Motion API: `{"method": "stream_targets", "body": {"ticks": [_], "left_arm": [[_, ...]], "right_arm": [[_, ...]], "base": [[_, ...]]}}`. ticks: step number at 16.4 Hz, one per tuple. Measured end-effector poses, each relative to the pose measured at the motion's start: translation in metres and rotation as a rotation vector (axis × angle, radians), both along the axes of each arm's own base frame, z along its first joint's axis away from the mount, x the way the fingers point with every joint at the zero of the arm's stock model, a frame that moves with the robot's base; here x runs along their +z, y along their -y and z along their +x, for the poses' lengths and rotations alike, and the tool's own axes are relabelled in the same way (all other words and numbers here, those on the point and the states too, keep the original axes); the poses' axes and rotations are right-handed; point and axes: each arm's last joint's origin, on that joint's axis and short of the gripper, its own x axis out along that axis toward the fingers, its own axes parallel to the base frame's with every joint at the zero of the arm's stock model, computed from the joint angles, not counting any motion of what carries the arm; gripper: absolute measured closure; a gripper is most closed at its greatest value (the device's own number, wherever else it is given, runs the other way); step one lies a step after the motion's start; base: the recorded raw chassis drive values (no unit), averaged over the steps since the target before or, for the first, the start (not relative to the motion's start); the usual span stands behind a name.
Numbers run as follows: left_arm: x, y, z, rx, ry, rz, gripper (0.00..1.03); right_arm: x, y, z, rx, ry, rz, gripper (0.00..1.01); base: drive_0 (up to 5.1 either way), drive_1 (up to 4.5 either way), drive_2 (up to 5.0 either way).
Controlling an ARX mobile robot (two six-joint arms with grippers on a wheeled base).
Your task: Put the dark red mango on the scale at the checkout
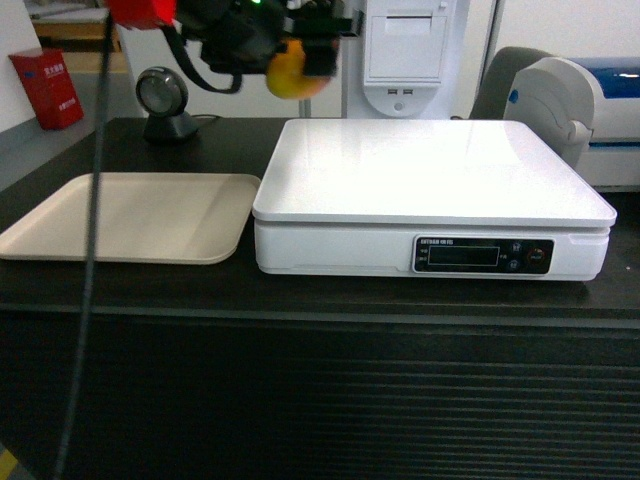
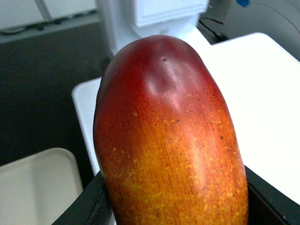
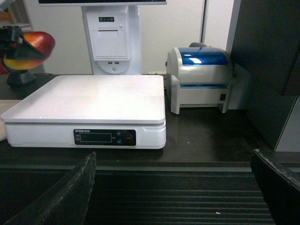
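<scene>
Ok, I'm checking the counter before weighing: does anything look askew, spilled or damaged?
Nothing stands out. The scale sits flat on the checkout beside the beige tray, with no spills. The dark red mango looks intact in the left hand.

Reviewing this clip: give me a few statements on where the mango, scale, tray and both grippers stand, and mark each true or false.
1. The left gripper is shut on the dark red mango. True.
2. The mango already rests on the scale platform. False: it is held in the air above the platform's back left corner, not touching it.
3. The beige tray lies on the checkout counter left of the scale. True.
4. The right gripper carries a second fruit. False: it is open and holds nothing, low in front of the counter.
5. The scale platform is bare. True.
6. The label printer sits left of the tray. False: it stands right of the scale.
</scene>
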Motion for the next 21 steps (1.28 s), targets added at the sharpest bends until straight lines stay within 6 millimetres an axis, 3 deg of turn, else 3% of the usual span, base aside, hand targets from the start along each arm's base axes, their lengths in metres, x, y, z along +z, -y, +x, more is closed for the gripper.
{"method": "stream_targets", "body": {"ticks": [2,7,10,13,16,17,20,21], "left_arm": [[-0.013,0.028,-0.004,-0.034,-0.055,-0.023,0.43],[-0.014,0.085,-0.007,-0.071,-0.086,-0.075,0.43],[-0.035,0.115,-0.005,-0.089,-0.159,-0.081,0.43],[-0.054,0.126,0.002,-0.063,-0.21,-0.072,0.43],[-0.057,0.129,0.01,-0.026,-0.219,-0.067,0.43],[-0.059,0.129,0.011,-0.024,-0.227,-0.066,0.38],[-0.06,0.13,0.012,-0.035,-0.226,-0.077,0.05],[-0.059,0.131,0.012,-0.037,-0.217,-0.083,0.04]], "right_arm": [[0.0,0.0,0.0,0.0,0.0,0.0,0.03],[0.0,0.0,0.0,0.0,0.0,0.0,0.03],[0.0,0.0,0.0,0.0,0.0,0.0,0.03],[0.0,0.0,0.0,0.0,0.0,0.0,0.03],[0.0,0.0,0.0,0.0,0.0,0.0,0.03],[0.0,0.0,0.0,0.0,0.0,0.0,0.03],[0.0,0.0,0.0,0.0,0.0,0.0,0.03],[0.0,0.0,0.0,0.0,0.0,0.0,0.03]], "base": [[0.0,0.0,0.0],[0.0,0.0,0.0],[0.0,0.0,0.0],[0.0,0.0,0.0],[0.0,0.0,0.0],[0.0,0.0,0.0],[0.0,0.0,0.0],[0.0,0.0,0.0]]}}
